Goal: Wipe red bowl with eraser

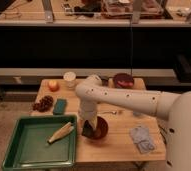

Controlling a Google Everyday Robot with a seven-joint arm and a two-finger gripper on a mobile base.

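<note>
Near the bottom middle of the frame, the gripper [89,129] is above the left rim of the red bowl [100,128], likely to rub it with the eraser [87,131].

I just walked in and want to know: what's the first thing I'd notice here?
The big white robot arm stretches across the wooden table, and its gripper is above the left rim of the round orange-red bowl near the table's front. To the bowl's left sits a large green tray holding a pale corn-like piece.
</note>
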